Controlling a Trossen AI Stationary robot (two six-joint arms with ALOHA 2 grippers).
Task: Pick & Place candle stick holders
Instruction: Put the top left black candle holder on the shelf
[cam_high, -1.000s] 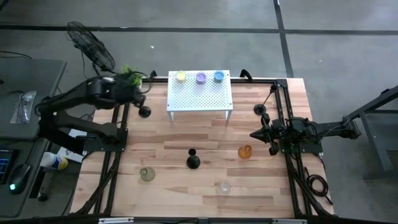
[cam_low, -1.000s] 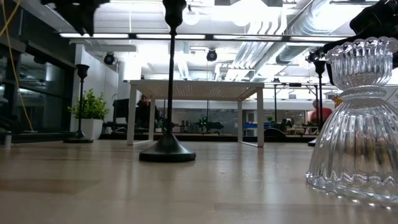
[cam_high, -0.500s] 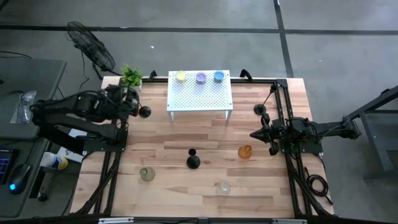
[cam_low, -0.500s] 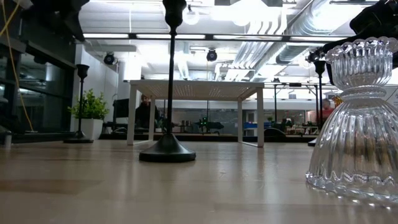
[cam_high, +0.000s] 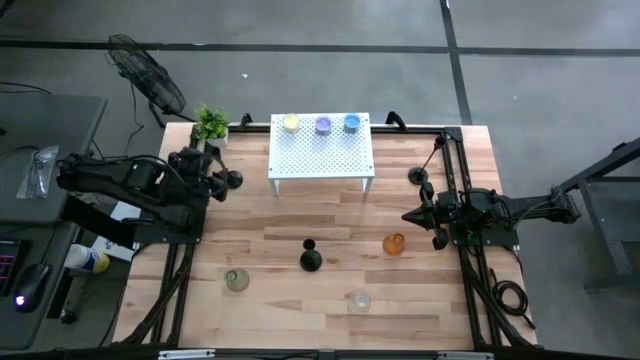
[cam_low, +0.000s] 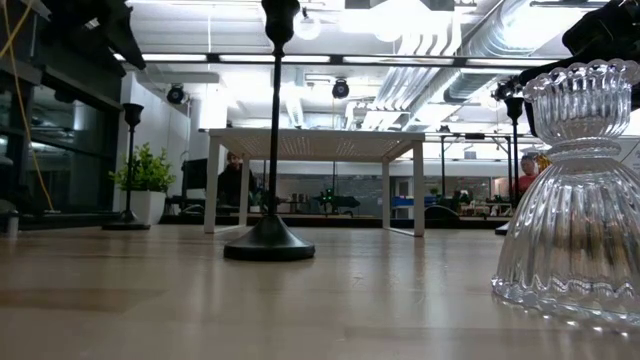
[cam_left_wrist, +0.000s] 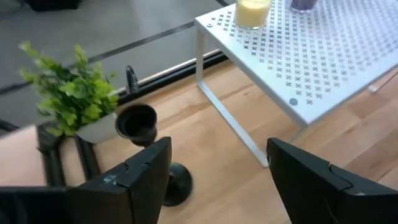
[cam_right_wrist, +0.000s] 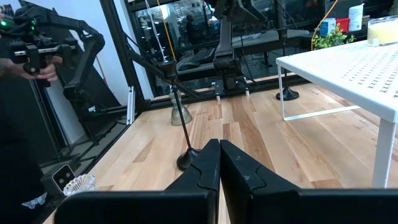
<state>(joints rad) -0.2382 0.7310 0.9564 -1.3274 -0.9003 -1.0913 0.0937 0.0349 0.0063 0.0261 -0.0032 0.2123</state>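
Down at the front edge of the surface (cam_high: 330, 250), closest to the low camera, sits the clear glass cup (cam_low: 574, 190), ribbed and looking fragile. I'd guess it's slippery too, so it probably wants a gentle pinch across the rim or the narrow waist. A pale green cup (cam_high: 236, 281) is off toward the left side and an amber cup (cam_high: 394, 244) stands nearer the right arm.

Mid-surface there's one black candlestick (cam_high: 310, 257) standing upright on its round base. Tall and thin, likely top-heavy-ish, so I'd take it on the stem and low, since grabbing it high could tip it.

The right end effector (cam_high: 409, 216) is parked at the right side, fingers clenched together on nothing, with a second candlestick (cam_high: 420, 177) just behind it.

Further back on the left, the left end effector (cam_left_wrist: 214, 171) is released, fingers spread wide, with the third candlestick (cam_left_wrist: 142, 143) standing right ahead of one finger, close but not gripped as far as I can tell. The little potted plant (cam_left_wrist: 71, 93) is just behind that.

At the far end is the white perforated rack (cam_high: 321, 150) with the yellow cup (cam_high: 291, 123), purple cup (cam_high: 324, 125) and blue cup (cam_high: 352, 123) lined up along its back edge.
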